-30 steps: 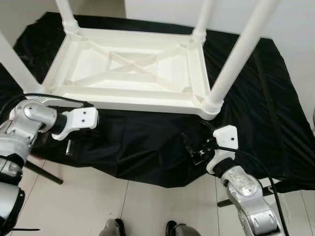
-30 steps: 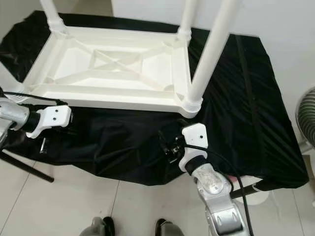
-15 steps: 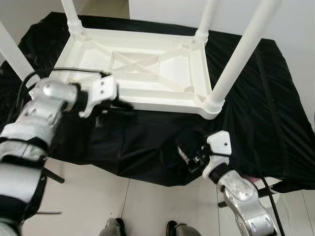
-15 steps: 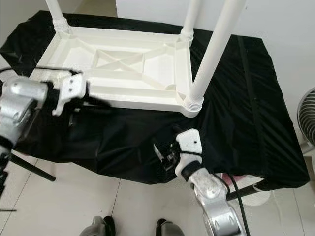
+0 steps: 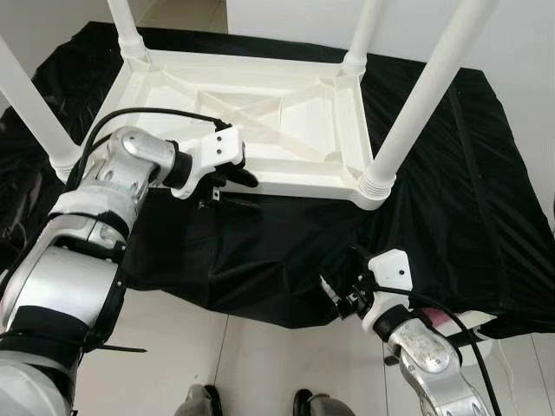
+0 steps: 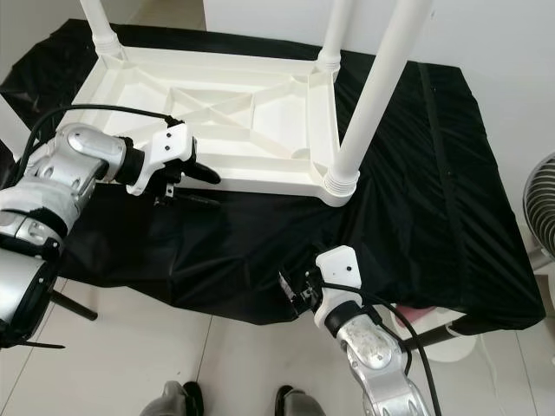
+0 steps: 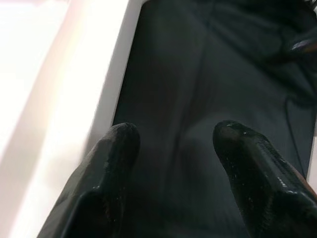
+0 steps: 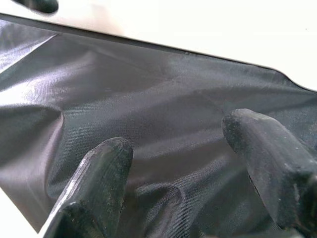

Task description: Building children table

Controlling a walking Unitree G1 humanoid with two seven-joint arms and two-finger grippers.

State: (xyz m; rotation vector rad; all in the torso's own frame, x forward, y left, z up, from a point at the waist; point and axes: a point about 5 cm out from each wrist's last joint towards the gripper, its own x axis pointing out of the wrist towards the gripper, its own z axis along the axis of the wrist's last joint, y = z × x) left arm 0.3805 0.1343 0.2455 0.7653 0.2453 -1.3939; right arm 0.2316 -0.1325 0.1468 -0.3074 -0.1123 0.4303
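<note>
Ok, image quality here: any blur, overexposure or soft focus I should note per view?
Left and right eye views: sharp, evenly lit, the white table bright but readable against the black cloth. Left wrist view: table edge blown out and smeared, the fingers soft. Right wrist view: cloth weave crisp with sheen, fingers fairly sharp.

Head eyes look down on the upturned table [image 5: 260,121]; wrist views skim its black cloth [image 8: 163,144].
</note>
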